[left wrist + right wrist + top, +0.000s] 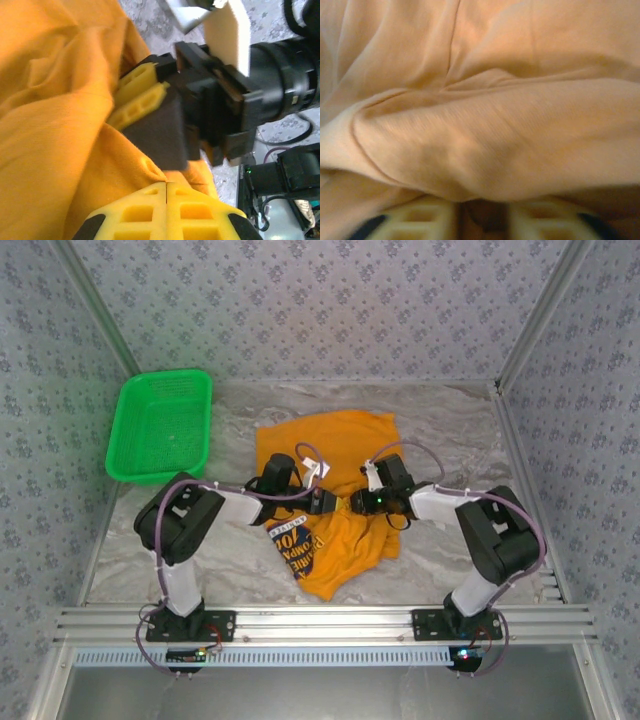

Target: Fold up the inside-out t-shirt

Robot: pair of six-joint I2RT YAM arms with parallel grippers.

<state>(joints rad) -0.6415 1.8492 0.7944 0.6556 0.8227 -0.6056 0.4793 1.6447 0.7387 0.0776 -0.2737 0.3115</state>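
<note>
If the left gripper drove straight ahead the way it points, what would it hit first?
Likely the right gripper, facing it head-on just beyond the tips of the left gripper, with a bunched fold of the t-shirt between them.

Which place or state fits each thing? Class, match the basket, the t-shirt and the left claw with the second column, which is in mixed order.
Column one:
1 basket
2 t-shirt
3 left claw

Column two:
a shut on orange cloth
b far left of the table
c crumpled at the table's middle

Pairs: 1-b, 2-c, 3-a
</note>
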